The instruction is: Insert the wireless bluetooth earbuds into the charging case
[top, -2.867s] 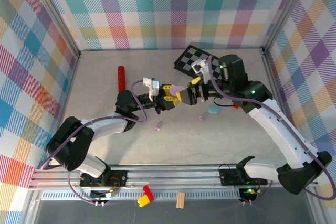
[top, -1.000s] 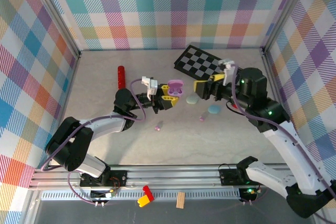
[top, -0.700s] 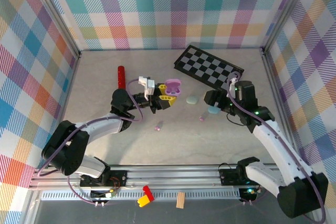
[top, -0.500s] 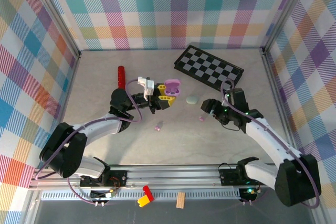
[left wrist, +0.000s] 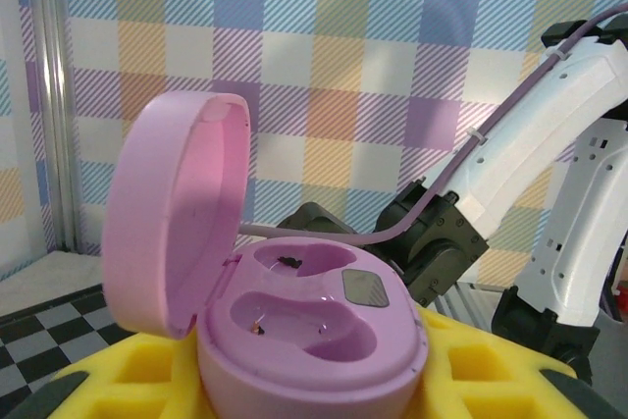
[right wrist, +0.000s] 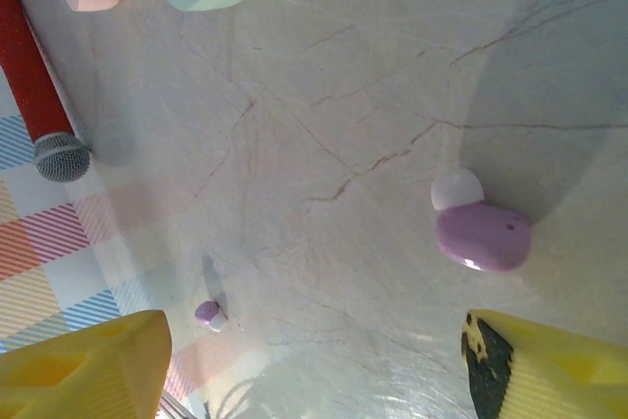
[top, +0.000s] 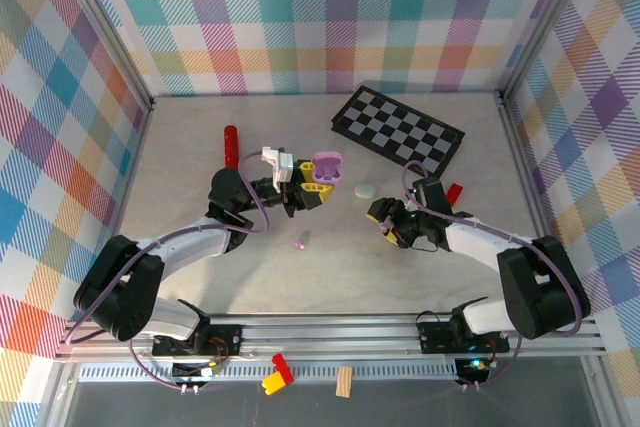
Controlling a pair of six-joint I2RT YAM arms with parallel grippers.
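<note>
The left gripper [top: 320, 185] was shut tight on the charging case [left wrist: 304, 331], a pink pebble held off the surface [top: 330, 277] with its lid swung up and both wells empty in the left wrist view. The hold was only on the lower shell. A firm push into a well could probably have tipped the case between the fingers or knocked the lid down. Below and between the arms a second earbud [top: 299, 243] lay loose on the surface, small enough to be flicked away by a passing finger or cable. The mint case [top: 366, 189] sat closed near the right arm's wrist and might have been bumped if that arm swung wide. The right gripper [right wrist: 314, 360] hung low over the surface with its jaws spread wide and nothing between them. The purple earbud [right wrist: 481, 233] lay just ahead of the fingertips and closer to one finger than the other. That offset looked like the main hazard, because the nearer finger would likely meet the bud first and skid it across the smooth stone instead of trapping it. The bud was rounded and tiny, so a pinch on its bulb could also have squirted it out. It might equally have been gripped at an angle that would not match the well.
</note>
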